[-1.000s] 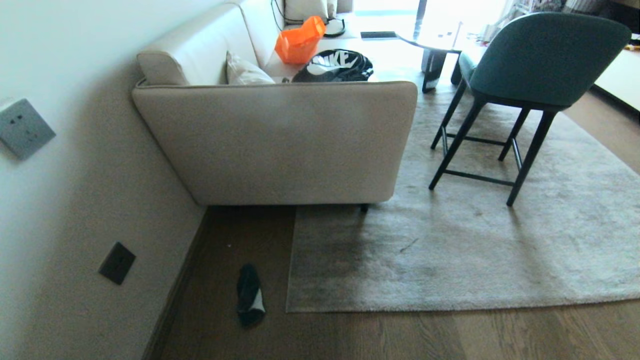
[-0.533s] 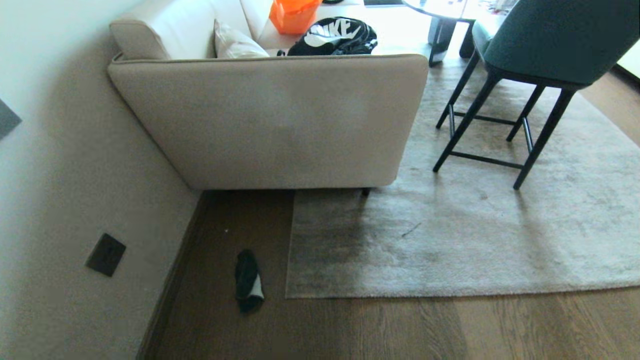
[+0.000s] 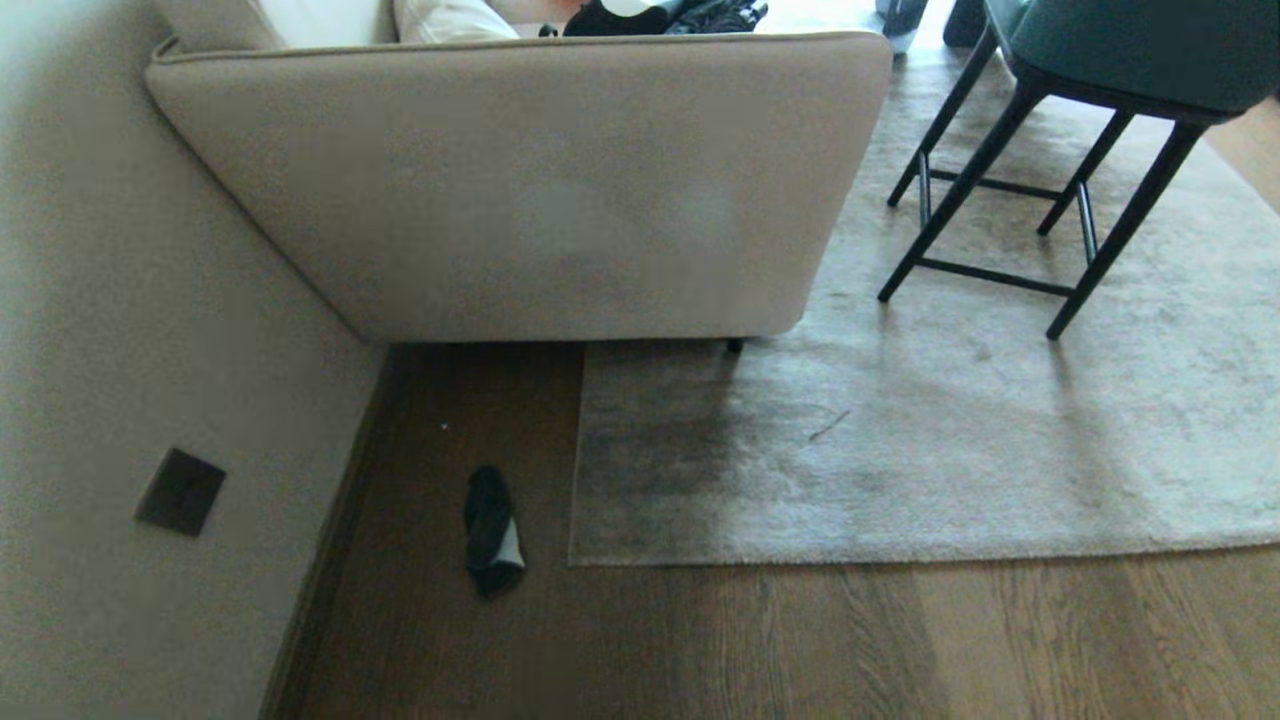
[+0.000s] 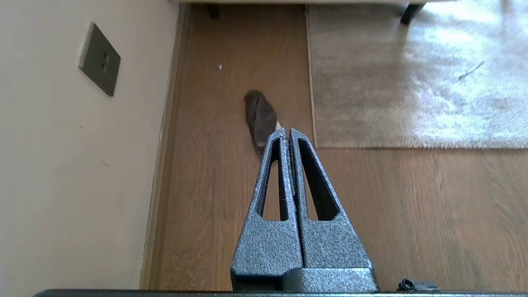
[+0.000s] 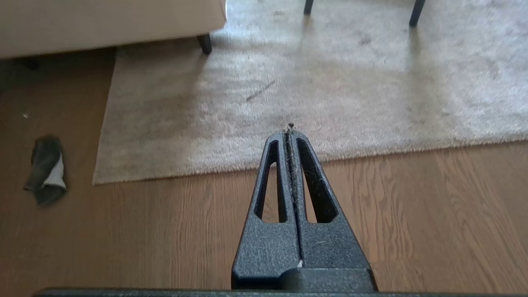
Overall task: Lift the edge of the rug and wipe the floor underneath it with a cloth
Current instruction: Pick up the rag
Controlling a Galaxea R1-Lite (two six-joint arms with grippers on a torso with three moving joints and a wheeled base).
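A grey-beige rug lies flat on the dark wooden floor (image 3: 700, 650), and its rug edge (image 3: 800, 560) and square corner (image 3: 572, 560) face me. The cloth (image 3: 492, 530), dark with a pale patch, lies crumpled on the bare planks just left of that corner. In the left wrist view the cloth (image 4: 260, 117) shows past the left gripper (image 4: 286, 131), which is shut and empty above the floor. The right gripper (image 5: 290, 133) is shut too, with lint at its tips, and hangs above the rug edge (image 5: 371, 153). The cloth (image 5: 46, 169) shows there as well. Neither arm appears in the head view.
A beige sofa (image 3: 520, 180) stands on the rug's far left part, against the wall (image 3: 120, 350) with its dark socket plate (image 3: 180, 490). A green chair on black legs (image 3: 1010, 190) stands on the rug to the right. A baseboard (image 3: 330, 560) lines the floor strip.
The head view has tilted downward, so the sofa, chair and rug have shifted up in the picture. The cloth and rug have not moved on the floor.
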